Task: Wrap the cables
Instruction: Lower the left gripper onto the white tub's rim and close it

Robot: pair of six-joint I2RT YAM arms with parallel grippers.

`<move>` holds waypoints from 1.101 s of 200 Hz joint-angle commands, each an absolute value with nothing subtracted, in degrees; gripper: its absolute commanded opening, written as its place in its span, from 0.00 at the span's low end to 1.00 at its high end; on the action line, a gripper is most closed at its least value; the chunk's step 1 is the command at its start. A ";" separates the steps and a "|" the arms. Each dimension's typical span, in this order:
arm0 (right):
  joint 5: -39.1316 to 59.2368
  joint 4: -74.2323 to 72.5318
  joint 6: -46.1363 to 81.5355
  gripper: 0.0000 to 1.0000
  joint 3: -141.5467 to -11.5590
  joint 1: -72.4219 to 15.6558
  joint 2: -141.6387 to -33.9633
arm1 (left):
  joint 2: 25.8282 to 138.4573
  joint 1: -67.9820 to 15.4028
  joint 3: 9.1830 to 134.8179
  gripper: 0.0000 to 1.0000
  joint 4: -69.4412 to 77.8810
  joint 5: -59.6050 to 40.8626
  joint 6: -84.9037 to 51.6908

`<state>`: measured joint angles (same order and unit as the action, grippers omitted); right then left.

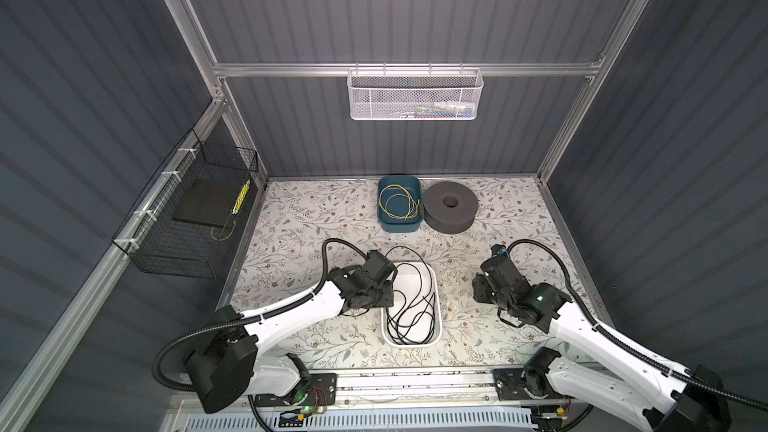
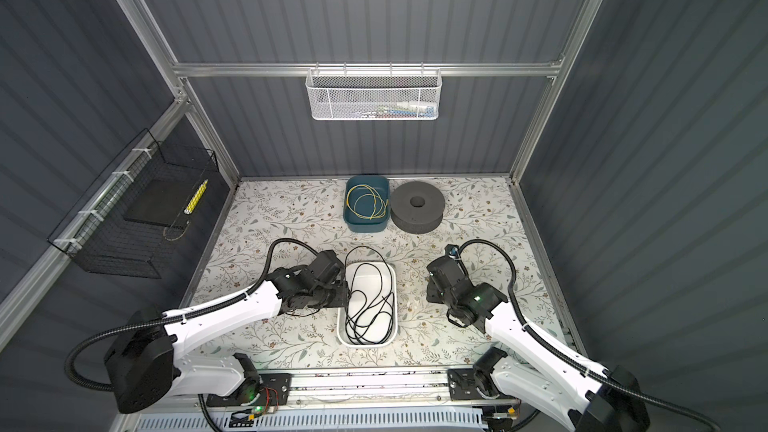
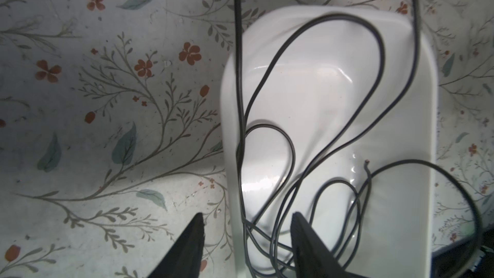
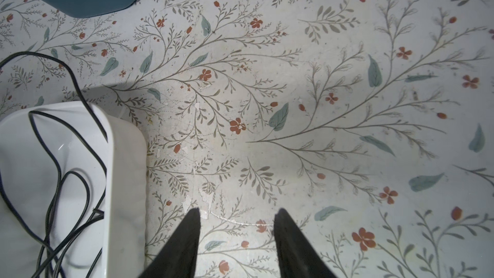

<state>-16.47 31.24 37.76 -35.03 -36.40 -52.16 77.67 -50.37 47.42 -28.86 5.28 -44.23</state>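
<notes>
cable [image 3: 238, 76]: we see it loose in the white tray [image 3: 320, 89], unwrapped.
left pincer [image 3: 247, 217]: jaws apart, astride strands.
right pincer [image 4: 236, 212]: jaws apart, empty, above table [image 4: 320, 129].
remaining: we judge all wrapping.

Tabletop [image 1: 299, 218] is wearing an off-white cover w/ floral print: grey-brown twigs, blue-green leaves, sm. rust-red flowers; some print is flaking to bare white. Tub [image 1: 411, 344] is reading plain glossy white. The cable [image 3: 238, 76] is showing solid black, cut tip looking reddish. Bin [image 1: 401, 226] is showing dark teal; wire coil [image 1: 399, 187] is showing yellow. Foam ring [image 1: 432, 201] is looking matte charcoal. Walls [image 1: 415, 6] are running dark slate grey w/ ribbed stripes. Mesh basket [image 1: 415, 95] is showing white, wire basket [image 1: 187, 234] a black grid. Arms [image 1: 299, 313] are showing white shells, black joints. Both the left gripper [image 3: 247, 217] & right gripper [image 4: 238, 211] are looking black.
</notes>
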 commanded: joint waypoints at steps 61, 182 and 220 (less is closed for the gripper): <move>-15.38 28.81 35.46 0.48 -31.85 -33.90 -48.49 | 81.67 -51.32 49.94 0.22 -30.47 8.46 -45.08; -14.94 29.14 34.65 0.49 -30.18 -31.83 -42.79 | 84.64 -51.28 49.29 0.11 -30.48 12.12 -43.81; -14.70 29.70 34.62 0.49 -30.08 -31.69 -41.54 | 82.87 -51.25 52.68 0.03 -35.42 17.33 -41.27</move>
